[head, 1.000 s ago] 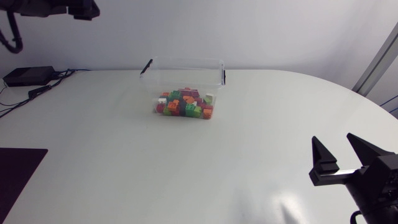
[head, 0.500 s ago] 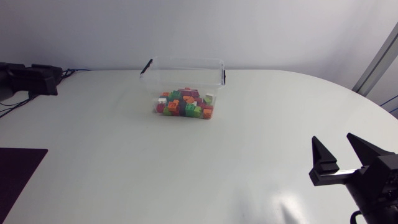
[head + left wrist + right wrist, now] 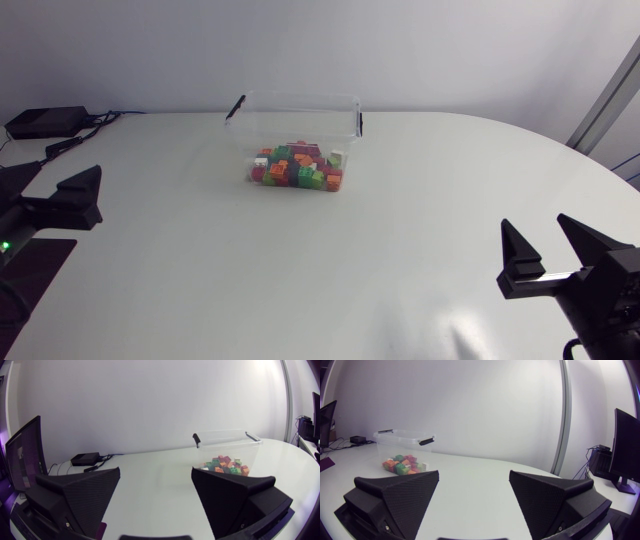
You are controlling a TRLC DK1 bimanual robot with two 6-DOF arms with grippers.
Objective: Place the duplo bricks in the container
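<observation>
Closest to me, my right end effector [image 3: 536, 224] is sitting low over the near right part of the white surface [image 3: 300, 270]. Its two wedge fingers are standing wide apart and are gripping nothing; in its own wrist view [image 3: 474, 474] only bare surface is showing between them. On the opposite side, a little farther back, my left end effector [image 3: 62, 172] is hanging at the left edge. It too is spread wide and carrying nothing, and its wrist view [image 3: 156, 472] is showing the same open gap with nothing in it.

Farther in, well apart from both arms, the clear container [image 3: 300, 120] is standing upright near the back middle of the surface, with a dark handle clip at each end. The duplo bricks [image 3: 297, 166] are lying piled inside it, a heap of red, green, orange, white and purple pieces on its floor. I'm seeing the container [image 3: 227, 440] and its bricks [image 3: 225, 465] ahead of the left fingers, off to the right-finger side. From the right wrist, the container [image 3: 402, 442] and bricks [image 3: 402, 464] are showing beyond the left-hand finger.

Farthest back, a black box [image 3: 45, 121] with cables is resting at the rear left corner.
</observation>
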